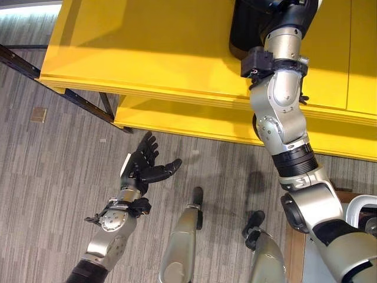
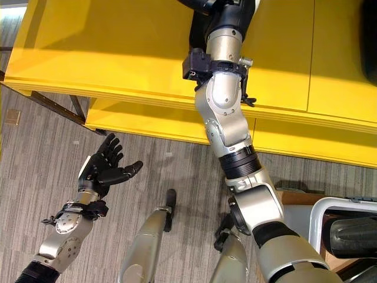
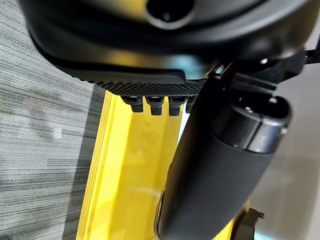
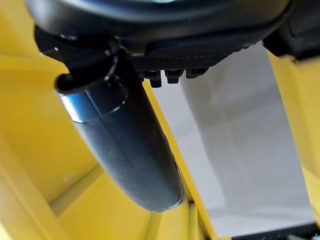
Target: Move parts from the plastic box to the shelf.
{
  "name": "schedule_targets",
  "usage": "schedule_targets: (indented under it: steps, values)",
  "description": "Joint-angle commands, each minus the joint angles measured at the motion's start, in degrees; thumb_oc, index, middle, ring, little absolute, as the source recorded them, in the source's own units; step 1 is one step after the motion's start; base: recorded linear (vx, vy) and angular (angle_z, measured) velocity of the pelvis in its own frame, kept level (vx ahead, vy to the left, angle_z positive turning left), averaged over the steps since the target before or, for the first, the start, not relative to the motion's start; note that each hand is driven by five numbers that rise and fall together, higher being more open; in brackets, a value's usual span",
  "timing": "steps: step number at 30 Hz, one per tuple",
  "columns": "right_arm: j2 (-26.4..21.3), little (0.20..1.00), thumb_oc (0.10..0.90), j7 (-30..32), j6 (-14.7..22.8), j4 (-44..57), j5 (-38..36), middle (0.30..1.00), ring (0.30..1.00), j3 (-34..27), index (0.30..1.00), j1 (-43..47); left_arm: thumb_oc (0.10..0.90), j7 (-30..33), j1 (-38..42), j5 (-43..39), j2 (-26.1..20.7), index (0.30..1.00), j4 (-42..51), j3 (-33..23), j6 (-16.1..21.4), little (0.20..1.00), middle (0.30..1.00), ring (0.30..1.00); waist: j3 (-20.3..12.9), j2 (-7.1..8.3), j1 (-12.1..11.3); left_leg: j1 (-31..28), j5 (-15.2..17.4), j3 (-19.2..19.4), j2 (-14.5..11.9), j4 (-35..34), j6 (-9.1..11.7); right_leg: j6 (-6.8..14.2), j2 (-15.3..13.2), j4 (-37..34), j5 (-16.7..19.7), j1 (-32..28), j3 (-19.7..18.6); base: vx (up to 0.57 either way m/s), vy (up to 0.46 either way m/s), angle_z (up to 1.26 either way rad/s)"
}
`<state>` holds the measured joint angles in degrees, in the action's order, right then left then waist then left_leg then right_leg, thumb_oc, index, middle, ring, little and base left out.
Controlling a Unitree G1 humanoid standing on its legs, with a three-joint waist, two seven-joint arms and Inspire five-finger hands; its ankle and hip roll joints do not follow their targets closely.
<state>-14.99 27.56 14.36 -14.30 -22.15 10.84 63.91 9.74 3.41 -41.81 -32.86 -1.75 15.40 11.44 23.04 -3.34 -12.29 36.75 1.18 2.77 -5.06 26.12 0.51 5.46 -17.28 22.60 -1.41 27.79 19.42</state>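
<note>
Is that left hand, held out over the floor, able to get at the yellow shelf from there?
Probably yes: the left hand hangs open, holding nothing, just short of the shelf edge, with only bare floor between them.

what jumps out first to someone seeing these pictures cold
The bright yellow shelf fills the upper part of the scene, and the right arm stretches up over its top surface. Lower left, the dark left hand hangs above the grey striped floor with fingers spread, holding nothing.
</note>
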Motion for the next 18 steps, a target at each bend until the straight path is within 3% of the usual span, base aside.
schedule_targets:
  steps: [1, 5, 9, 12, 18]
  values:
    - [-2.78, 1.0, 0.9, -1.74, 3.46, 12.97, 5.79, 1.0, 1.0, -0.21, 1.0, 0.33, 0.9, 0.32, -1.28, 3.19, -0.5, 1.0, 7.83, -3.58, 5.08, 1.0, 1.0, 1.0, -2.81, 1.42, 0.42, 0.36, 4.87, -2.68, -0.5, 0.85, 1.61, 0.04, 2.11, 2.71, -6.86, -4.88, -3.03, -0.09, 0.014, 0.0]
    - [-3.87, 1.0, 0.9, -3.28, 2.46, 15.6, 6.93, 1.0, 1.0, 0.36, 1.0, -3.66, 0.9, 0.45, -1.94, 3.74, 0.01, 1.0, 8.17, -4.36, 4.8, 1.0, 1.0, 1.0, -2.71, 1.88, 1.23, 0.4, 4.74, -2.53, -0.74, 0.81, 1.57, 0.02, 2.27, 2.76, -6.74, -4.57, -3.38, -0.02, 0.004, -0.01]
    - [-8.73, 1.0, 0.9, -6.63, 0.69, 19.64, 9.13, 1.0, 1.0, -0.04, 1.0, -13.73, 0.9, 0.12, -3.24, 5.07, 1.01, 1.0, 8.28, -6.26, 4.07, 1.0, 1.0, 1.0, -2.49, 2.97, 3.22, -0.17, 4.75, -2.14, -1.3, 0.77, 1.64, -0.02, 2.58, 2.99, -6.75, -4.34, -3.87, -0.01, -0.007, -0.12]
    - [-9.6, 1.0, 0.9, -8.3, 0.98, 22.88, 8.76, 1.0, 1.0, -1.52, 1.0, -19.59, 0.9, -0.17, -3.98, 5.44, 1.59, 1.0, 8.4, -6.78, 4.09, 1.0, 1.0, 1.0, -2.68, 3.51, 4.08, -0.56, 4.74, -2.08, -1.58, 0.63, 1.73, -0.05, 2.73, 2.85, -6.75, -4.43, -3.98, -0.01, -0.013, -0.13]
    - [-8.54, 1.0, 0.9, -18.27, 4.25, 31.38, -5.08, 1.0, 1.0, -4.93, 1.0, -42.26, 0.9, -1.94, -6.56, 6.33, 2.72, 1.0, 8.0, -7.53, 3.18, 1.0, 1.0, 1.0, -3.7, 5.44, 7.29, -3.17, 4.04, -1.53, -2.92, -0.85, 2.29, 0.12, 3.91, 0.78, -6.26, -6.25, -4.32, -0.01, -0.033, -0.03]
